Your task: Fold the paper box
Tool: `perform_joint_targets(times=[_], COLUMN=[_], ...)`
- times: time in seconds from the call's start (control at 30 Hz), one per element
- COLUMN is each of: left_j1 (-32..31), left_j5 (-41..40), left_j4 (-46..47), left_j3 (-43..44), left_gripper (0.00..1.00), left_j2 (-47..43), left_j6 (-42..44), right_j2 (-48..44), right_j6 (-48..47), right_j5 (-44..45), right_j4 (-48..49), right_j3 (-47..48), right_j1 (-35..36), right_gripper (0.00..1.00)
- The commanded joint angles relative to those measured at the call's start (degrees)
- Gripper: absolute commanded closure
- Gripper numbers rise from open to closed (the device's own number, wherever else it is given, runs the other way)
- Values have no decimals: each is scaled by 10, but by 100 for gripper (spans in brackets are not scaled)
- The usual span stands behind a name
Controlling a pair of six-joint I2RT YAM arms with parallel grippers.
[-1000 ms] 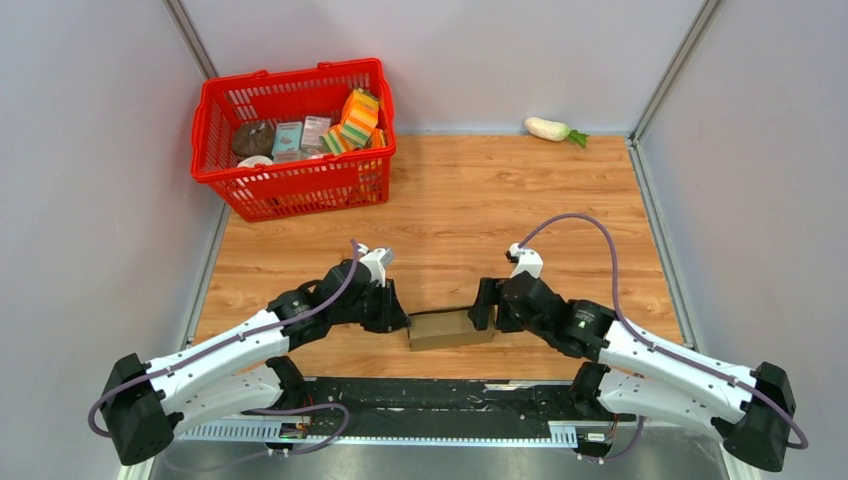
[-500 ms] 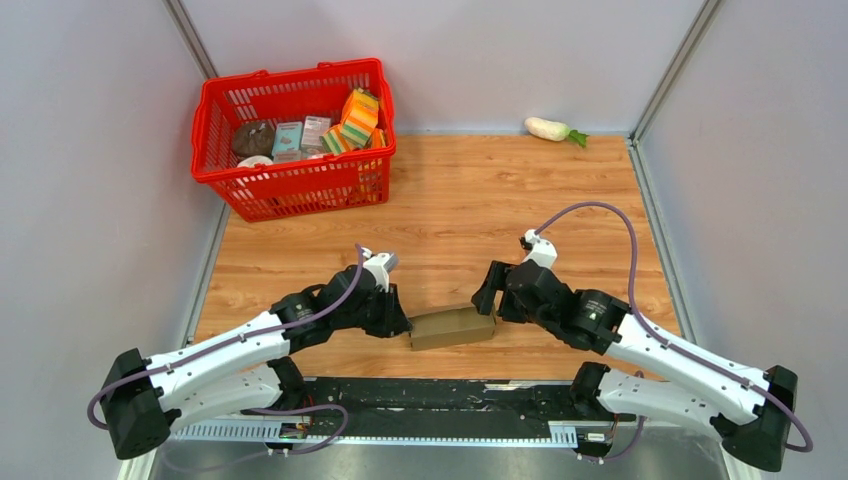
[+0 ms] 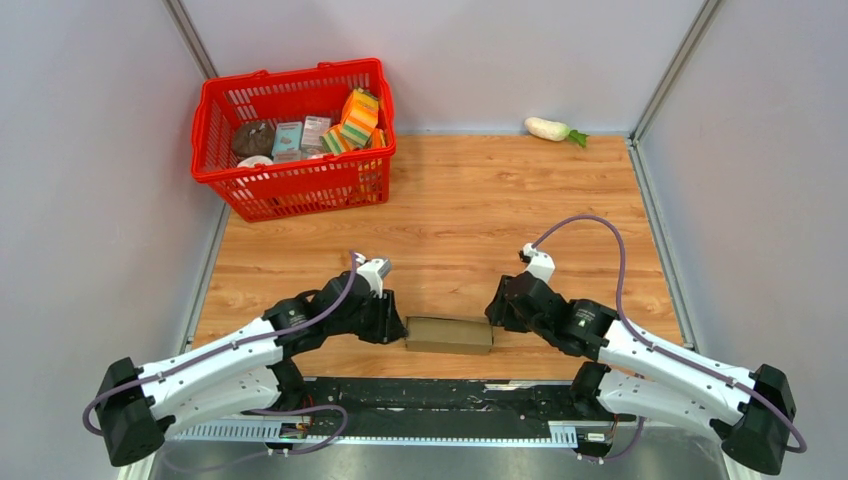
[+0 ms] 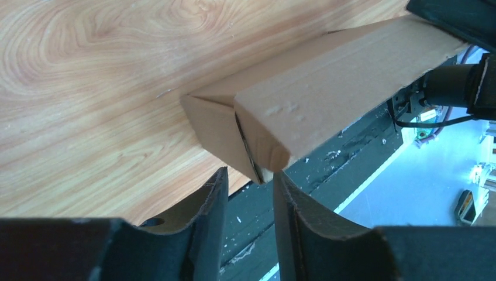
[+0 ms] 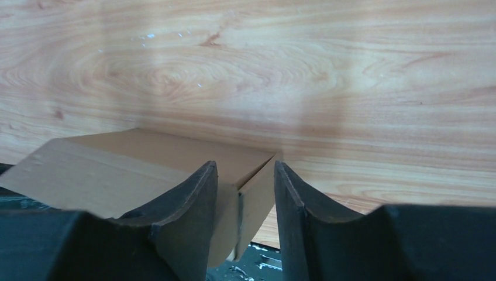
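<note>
The paper box (image 3: 449, 335), folded into a shallow brown rectangle, is lying flat on the wooden table (image 3: 470, 210) at 6 o'clock. It is sitting close to the near edge, just beyond the black rail (image 3: 430, 395), with its long side running from 9 to 3 o'clock. The left gripper (image 3: 398, 327) is sitting at the box's 9 o'clock end and the right gripper (image 3: 492, 315) at its 3 o'clock end, so the box is lying between the two. In the left wrist view the left fingers (image 4: 205, 216) are standing apart, with the dark rail showing through the gap between them. The box's end is wider than that gap and is lying just past the fingertips, its lower corner reaching the mouth, so these fingers are holding nothing. In the right wrist view the right fingers (image 5: 292, 216) are straddling a corner of the box's other end, one over the top panel and one beside the end wall. Cardboard is filling part of the space between them, and they are not pressed onto it. A slit is showing down that end wall where a flap is meeting the side. At 11 o'clock a red basket (image 3: 290, 190) is standing with small packets (image 3: 355, 118) in it, well apart from the box. At 1 o'clock a white radish (image 3: 548, 128) is lying by the far wall.
</note>
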Motion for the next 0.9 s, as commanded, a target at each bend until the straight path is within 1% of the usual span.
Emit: perform_joint_targets(times=[0.0, 0.03, 0.17, 0.27, 0.3, 0.37, 0.4, 0.47, 0.5, 0.53, 0.57, 0.6, 0.63, 0.7, 0.73, 0.87], left_j1=[-2, -2, -2, -1, 0, 10, 24, 46, 63, 71, 78, 87, 98, 105, 106, 106], left_j5=[-1, 1, 2, -6, -16, -27, -32, -31, -21, -10, 19, 34, 48, 72, 77, 90], left_j4=[-35, -40, -74, -80, -84, -116, -129, -165, -170, -159, -148, -139, -126, -130, -137, -123], left_j3=[17, 20, 63, 102, 112, 151, 163, 193, 198, 198, 190, 185, 180, 177, 177, 177], left_gripper=[57, 55, 52, 40, 34, 33, 32, 32, 32, 32, 33, 34, 34, 35, 35, 35], left_j2=[-58, -78, -111, -102, -93, -53, -38, 0, 8, 16, 18, 21, 33, 48, 65, 86], left_j6=[13, 12, 12, 19, 22, 25, 25, 18, 16, 11, 7, 2, -7, -10, -10, -3], right_j2=[-26, -28, -31, -27, -24, -20, -21, -32, -38, -50, -72, -87, -97, -112, -111, -96], right_j6=[5, 1, -12, -23, -23, -16, -15, -2, 5, 11, 15, 24, 32, 43, 45, 56], right_j5=[-10, -12, -17, -16, -10, 16, 20, 13, -1, -37, -56, -76, -120, -170, -219, -262], right_j4=[43, 44, 48, 50, 34, -1, -36, -75, -101, -111, -121, -123, -123, -123, -123, -98], right_j3=[-25, -26, -27, -18, -12, 19, 31, 49, 62, 65, 66, 64, 60, 54, 53, 39], right_j1=[-2, -2, -2, -2, -2, -3, -3, -9, -26, -37, -58, -68, -79, -114, -123, -134], right_gripper=[57, 58, 57, 52, 43, 32, 24, 15, 13, 13, 14, 19, 21, 24, 25, 30])
